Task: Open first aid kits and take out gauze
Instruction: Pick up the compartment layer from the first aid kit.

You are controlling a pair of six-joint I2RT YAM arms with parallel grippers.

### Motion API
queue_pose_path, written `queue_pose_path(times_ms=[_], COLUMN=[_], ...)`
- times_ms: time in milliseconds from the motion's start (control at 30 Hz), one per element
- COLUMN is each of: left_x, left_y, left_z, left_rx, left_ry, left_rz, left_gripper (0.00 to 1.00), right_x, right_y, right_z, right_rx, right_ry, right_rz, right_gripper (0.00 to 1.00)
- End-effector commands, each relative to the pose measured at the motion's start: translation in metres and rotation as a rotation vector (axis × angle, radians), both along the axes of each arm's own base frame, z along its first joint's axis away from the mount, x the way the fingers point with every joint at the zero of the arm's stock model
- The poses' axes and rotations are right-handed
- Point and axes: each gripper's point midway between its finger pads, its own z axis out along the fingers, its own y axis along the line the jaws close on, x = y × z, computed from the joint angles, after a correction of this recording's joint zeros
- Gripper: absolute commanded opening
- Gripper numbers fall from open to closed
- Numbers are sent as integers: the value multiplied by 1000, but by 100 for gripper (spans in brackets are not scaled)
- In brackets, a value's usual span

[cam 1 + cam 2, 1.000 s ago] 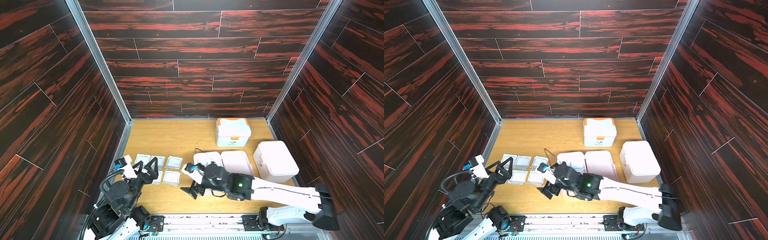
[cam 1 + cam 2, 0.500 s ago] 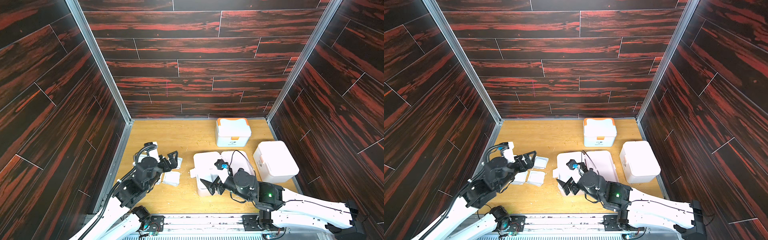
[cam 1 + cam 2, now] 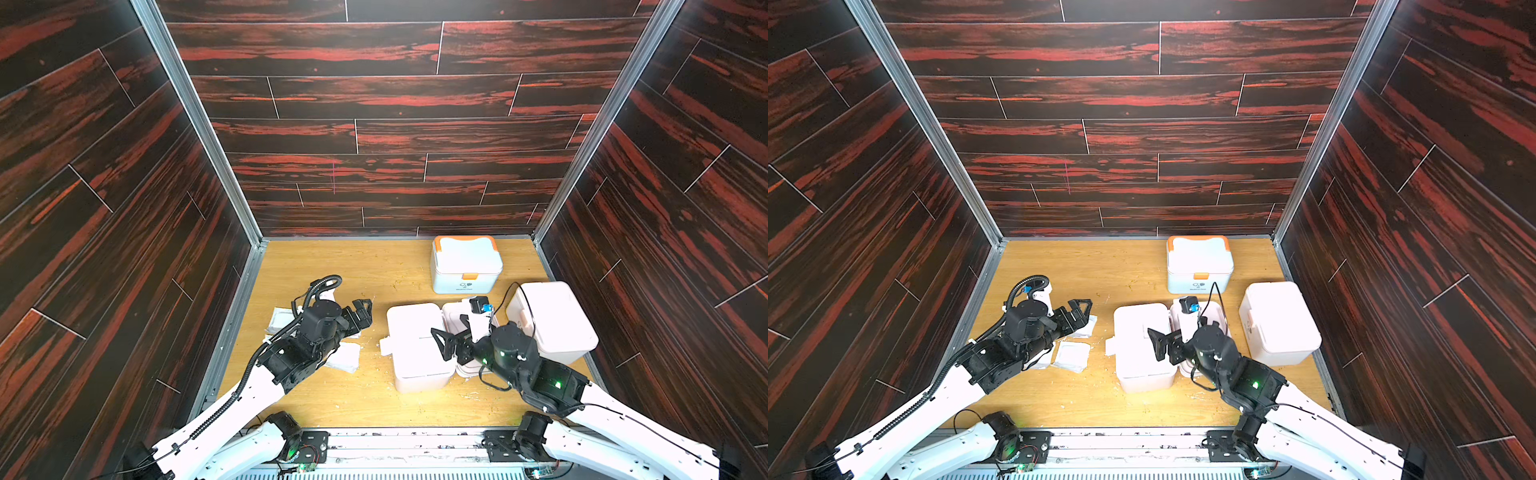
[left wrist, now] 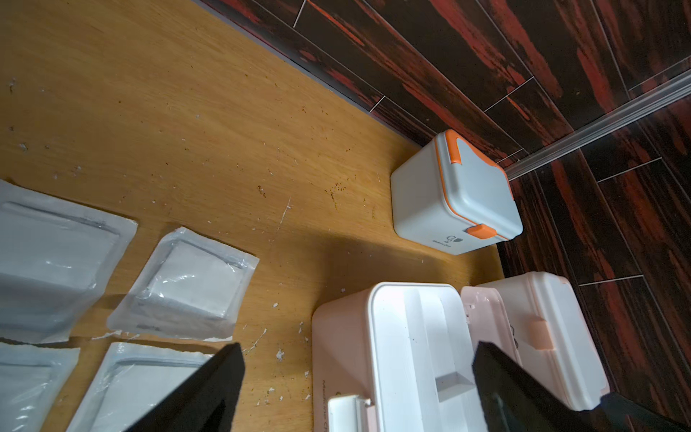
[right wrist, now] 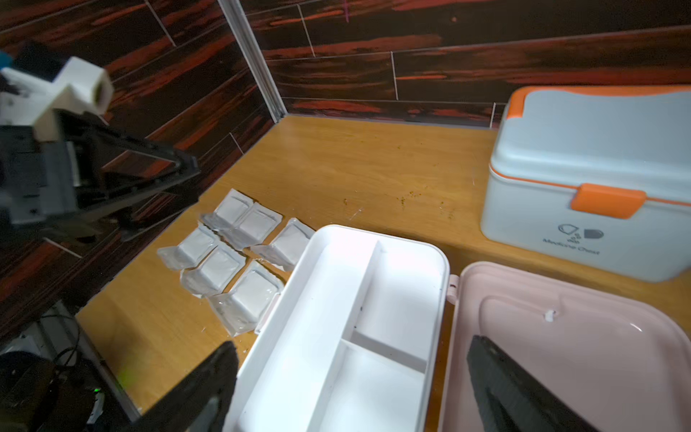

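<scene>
Crumbs dot the tabletop [image 3: 332,266]. An orange-trimmed kit [image 3: 465,266] stands shut by the back wall, and a pinkish kit [image 3: 552,320] stands shut on the right. The middle kit [image 5: 336,299] lies open, its tray bare. Gauze packets [image 5: 224,265] lie spread beside it (six show in the right wrist view), just beside the left hand [image 4: 355,353]. The right hand [image 5: 351,349] hovers over the open kit. Both hands gape wide, holding nothing.

Pale blue-white kit [image 3: 465,266] with orange trim, two pinkish-white kits [image 3: 552,320], white gauze packets [image 4: 187,284], tan wood-grain table [image 3: 332,266]

Gauze [image 5: 216,270], maybe six, left of open kit [image 5: 336,291]
</scene>
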Motion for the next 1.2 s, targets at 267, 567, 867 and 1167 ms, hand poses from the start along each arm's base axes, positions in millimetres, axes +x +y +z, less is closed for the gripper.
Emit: queue_pose_path(times_ms=[267, 567, 867, 1167], left_x=[1, -16, -36, -55], left_y=[-23, -12, -32, -49], left_z=[-12, -12, -20, -30], left_rx=[-45, 3, -12, -140], left_ry=[-4, -133, -180, -178], left_rz=[-103, -165, -346, -456], left_gripper=[100, 100, 100, 100], right_x=[21, 39, 49, 51], right_y=[27, 55, 53, 61], right_z=[-28, -49, -81, -97], right_rx=[-57, -133, -239, -351], right_ry=[350, 567, 699, 731], right_rz=[-14, -79, -234, -290], right_gripper=[99, 78, 65, 51])
